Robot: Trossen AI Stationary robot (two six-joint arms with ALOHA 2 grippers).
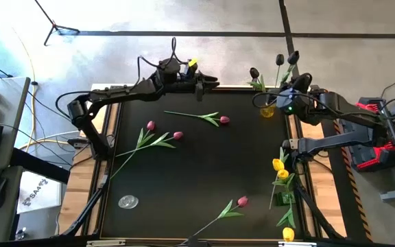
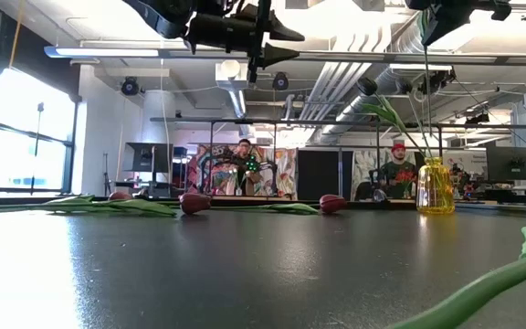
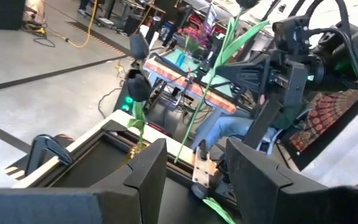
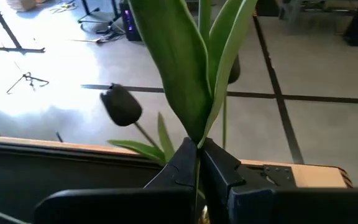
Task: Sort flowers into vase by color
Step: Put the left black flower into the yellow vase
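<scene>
Dark tulip held over yellow vase (image 1: 267, 110).
We found the right gripper (image 4: 199, 163) pinching a dark tulip's stem (image 4: 197, 180); the left gripper (image 1: 208, 82) stood spread, empty.

No text, label, brand or number can be fully read anywhere; a white sheet (image 1: 34, 195) at eight o'clock carries large letters that can be partly made out.

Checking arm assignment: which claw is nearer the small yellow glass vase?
Right. The right claw sits just above the small yellow glass vase, pinching a dark tulip's stem; the left claw hovers well away, over the table's far edge.
</scene>
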